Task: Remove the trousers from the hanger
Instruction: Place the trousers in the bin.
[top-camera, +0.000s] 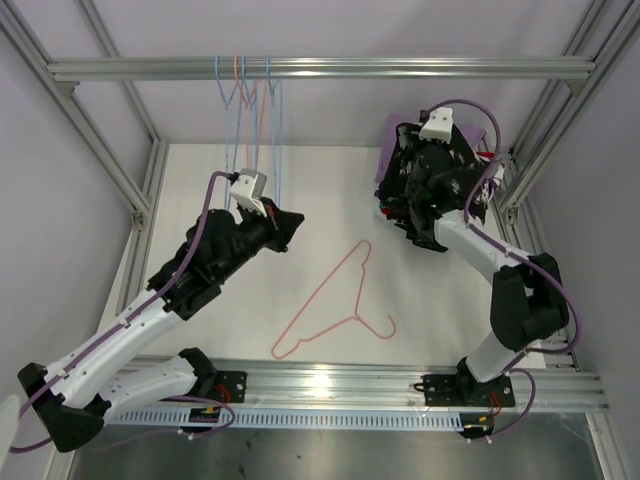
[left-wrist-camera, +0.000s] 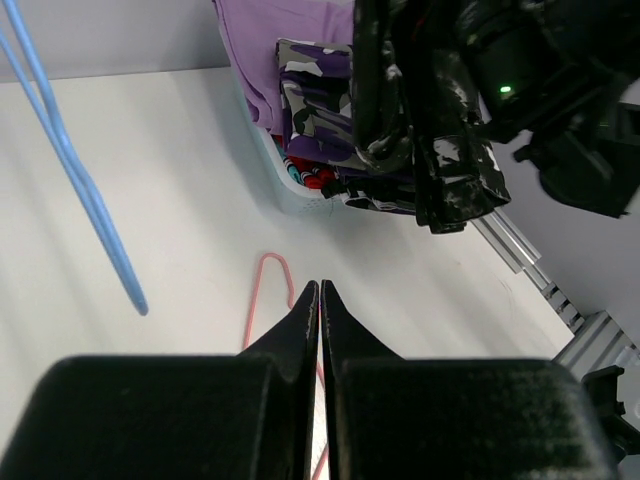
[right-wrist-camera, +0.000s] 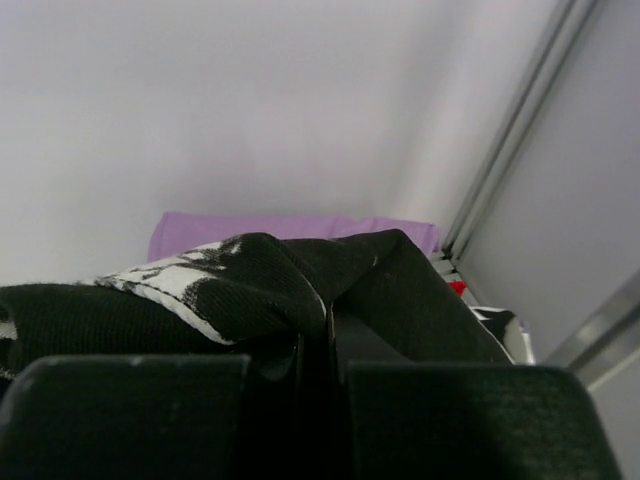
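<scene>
While the right hand (right-wrist-camera: 330, 335) is clamped shut on the black-and-white trousers (right-wrist-camera: 250, 280), these hang above the folded pile (left-wrist-camera: 310, 120) at the far right corner of the surface (top-camera: 330, 190). The left hand (left-wrist-camera: 320, 300) is fully closed and empty, raised near the pink hanger (top-camera: 352, 313) lying mid-surface

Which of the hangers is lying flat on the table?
The lone pink hanger mid-table; the other hangers, blue and salmon, hang from the top rail.

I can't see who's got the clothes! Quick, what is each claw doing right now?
Left claw: closed, holding nothing.
Right claw: closed on the black-and-white trousers.
</scene>
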